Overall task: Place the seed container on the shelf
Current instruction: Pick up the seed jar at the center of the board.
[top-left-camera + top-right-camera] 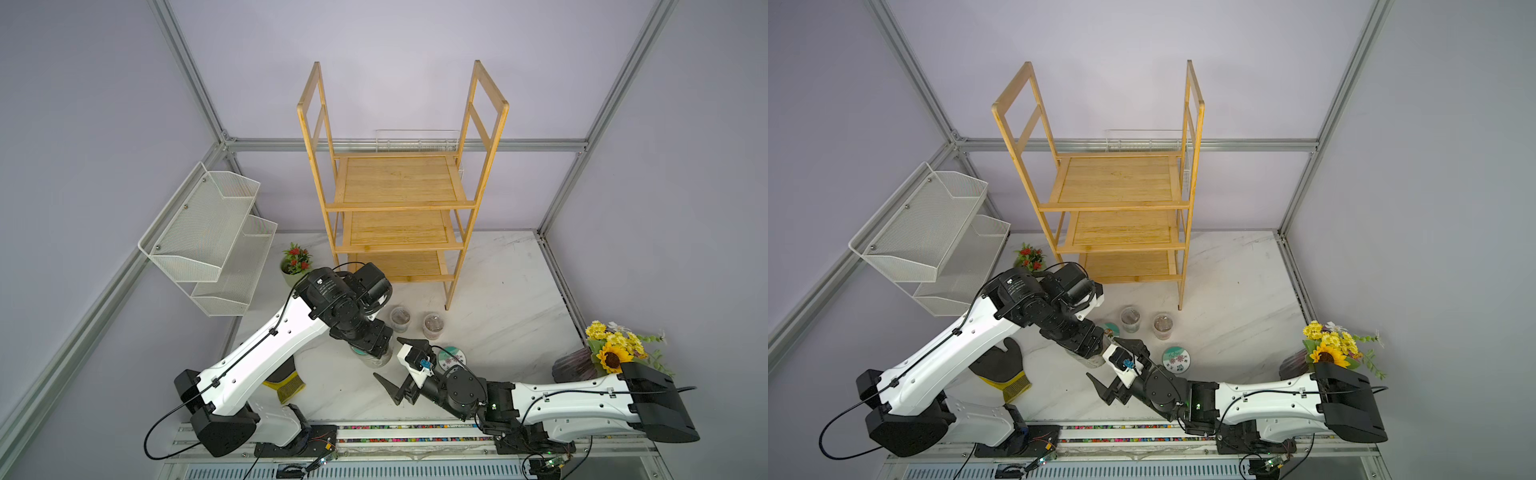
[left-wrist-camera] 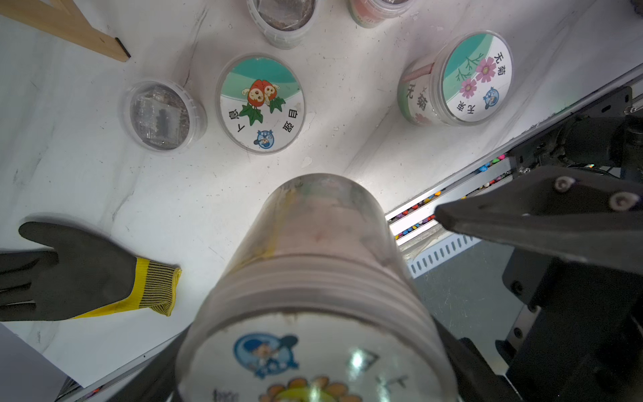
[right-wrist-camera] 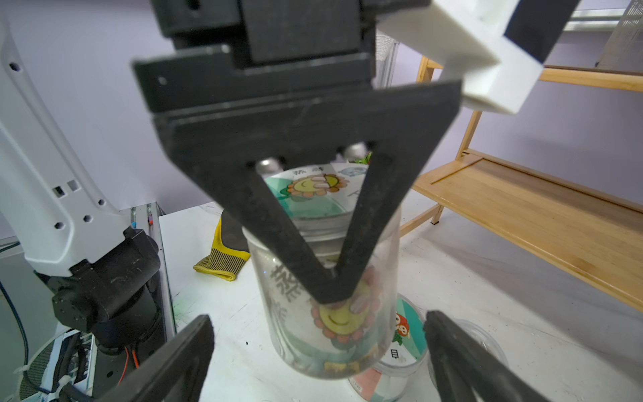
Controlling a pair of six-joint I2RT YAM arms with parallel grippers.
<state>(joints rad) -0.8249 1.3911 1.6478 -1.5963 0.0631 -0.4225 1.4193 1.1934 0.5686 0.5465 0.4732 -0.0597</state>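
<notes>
**Bimanual cell with the seed container in the grasp.** The seed container (image 2: 320, 243) is a clear round plastic jar with a ribbed screw lid and a printed sunflower label. It is held upright in the left gripper (image 1: 371, 347), whose jaws are clamped across its upper wall just below the lid. The jar is at the near centre of the marble table (image 1: 498, 291), in front of the bamboo shelf (image 1: 399, 178) and well apart from it. Whether its base touches the table cannot be told. The right gripper (image 3: 318, 318) stands just right of the jar with its jaws wide apart, pointed at it and holding nothing.

**Handling (judged).** The jar is probably light and stiff. Its smooth wall may slip under narrow fingers, and the thin plastic would bow if squeezed hard. The soundest hold is across the cylindrical body just under the lid ribs, with the jar kept upright.

**Containers.**
- Held jar: the wall looks clear and pale at the bottom; no seed or soil can be seen.
- Two clear tubs (image 1: 400, 318) (image 1: 433, 324), between the jar and the shelf, show dark granular matter.
- The strawberry-lidded tub (image 2: 261, 104) and the cosmos-lidded tub (image 2: 469, 80) are closed, so their contents are hidden.
- A small clear tub (image 2: 163, 115) shows a crumpled packet and dark bits.
- All three shelf tiers are bare.

A black glove (image 2: 87, 275) with a yellow cuff lies left of the jar.
</notes>
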